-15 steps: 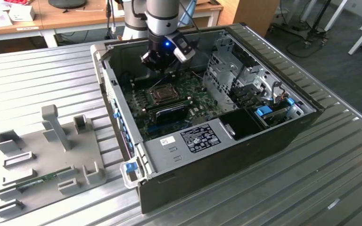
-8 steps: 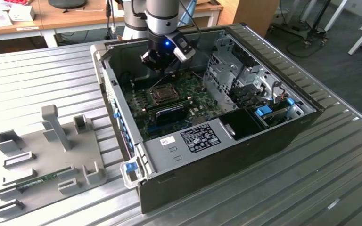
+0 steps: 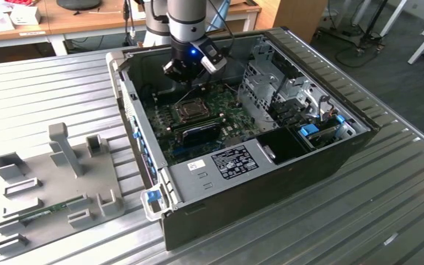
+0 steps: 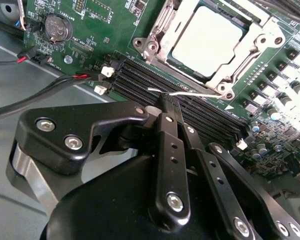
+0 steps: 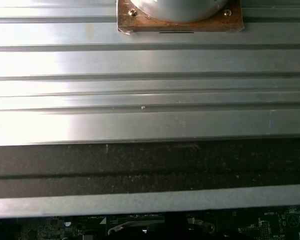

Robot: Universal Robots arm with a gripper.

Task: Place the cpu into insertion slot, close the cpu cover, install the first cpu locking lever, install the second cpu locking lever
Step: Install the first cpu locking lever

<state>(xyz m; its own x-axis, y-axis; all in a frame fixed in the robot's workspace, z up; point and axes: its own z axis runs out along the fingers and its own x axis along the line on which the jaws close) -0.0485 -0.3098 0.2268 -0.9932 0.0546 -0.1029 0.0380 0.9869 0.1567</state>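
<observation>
the grey-and-black jointed robot arm [image 3: 186, 22] points straight down; its black two-finger metal gripper [image 4: 162, 102] has the fingers pinched together (tips meeting, nothing visibly between them)

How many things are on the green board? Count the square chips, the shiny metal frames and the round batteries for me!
In the second wrist view:
cpu: 1
cpu cover: 1
round battery: 1
Total: 3

Pale silvery square cpu [image 4: 206, 41] lies flat in the metal-rimmed insertion slot [image 4: 156, 46]; silvery windowed cpu cover [image 4: 262, 41] closed over it.
</observation>
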